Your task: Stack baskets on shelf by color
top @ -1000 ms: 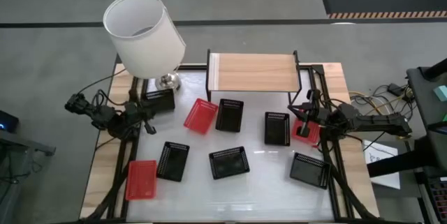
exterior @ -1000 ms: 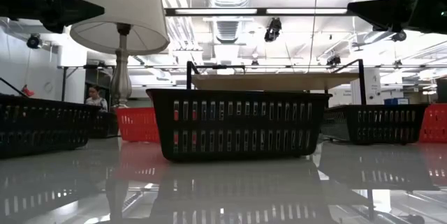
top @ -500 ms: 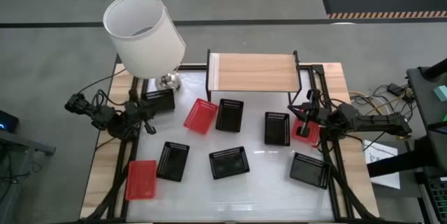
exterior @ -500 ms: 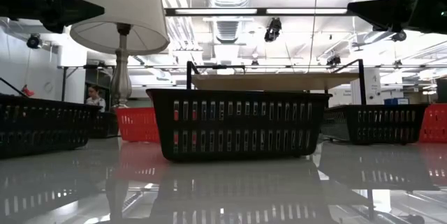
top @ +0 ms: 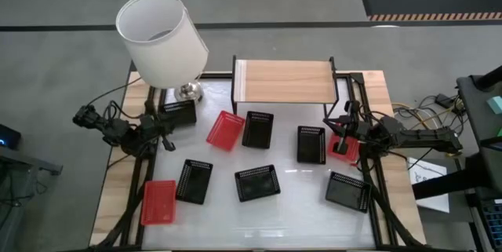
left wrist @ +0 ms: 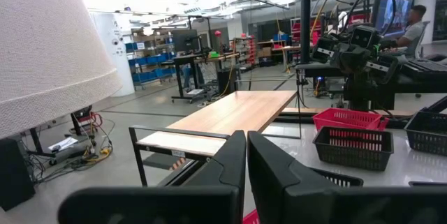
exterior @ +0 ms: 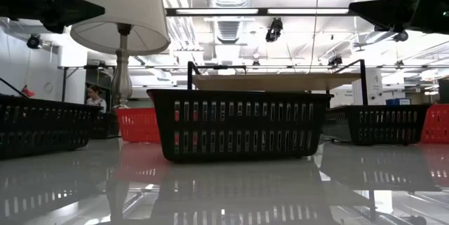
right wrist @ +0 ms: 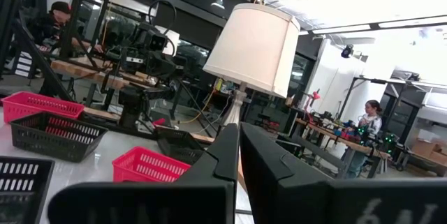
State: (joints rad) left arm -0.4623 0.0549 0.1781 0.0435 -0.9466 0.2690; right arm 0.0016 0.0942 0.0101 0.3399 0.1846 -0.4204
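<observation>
The light-wood shelf [top: 284, 81] on black legs stands bare at the table's far middle. Several black baskets [top: 257, 183] and three red ones [top: 226, 130] lie scattered singly on the white table top, each on its base. One red basket [top: 159, 202] sits near the left front, another [top: 347, 151] at the right, partly under my right arm. My left gripper [top: 167, 136] hovers shut at the table's left side, raised above the table. My right gripper [top: 339, 124] hovers shut at the right side, pointing toward the left. The wrist views show each pair of fingers [left wrist: 246, 151] [right wrist: 239, 140] closed on nothing.
A table lamp with a white shade [top: 161, 38] stands at the far left corner, over my left arm's reach. One black basket [top: 180, 111] lies next to its base. People sit in the room beyond the table [right wrist: 368, 116]. Free table top lies along the near edge [top: 259, 224].
</observation>
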